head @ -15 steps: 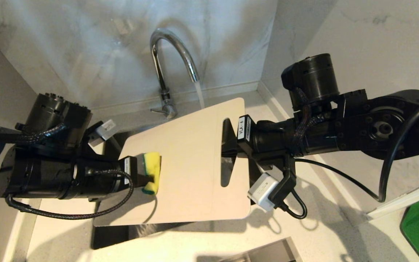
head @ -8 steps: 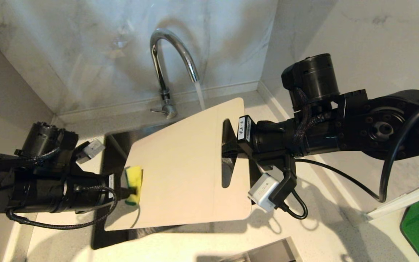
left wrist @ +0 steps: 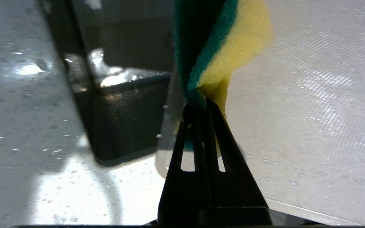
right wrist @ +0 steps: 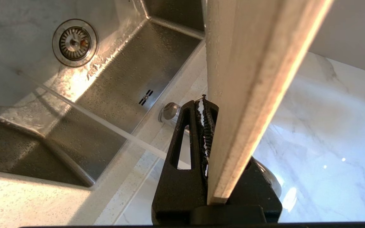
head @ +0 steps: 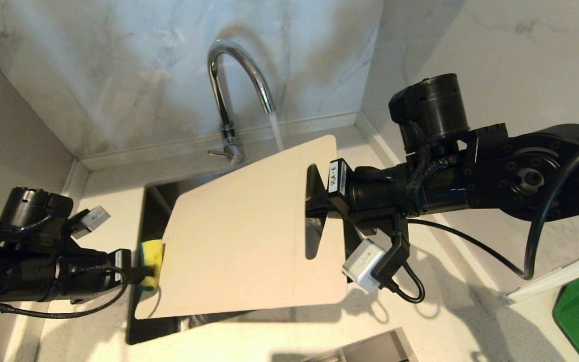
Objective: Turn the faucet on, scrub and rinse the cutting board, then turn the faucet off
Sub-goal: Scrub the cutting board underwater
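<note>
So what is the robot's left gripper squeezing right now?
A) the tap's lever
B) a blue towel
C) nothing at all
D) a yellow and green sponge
D: the left gripper is shut on a yellow and green sponge at the left edge of the cutting board, which the right gripper holds over the sink.
</note>
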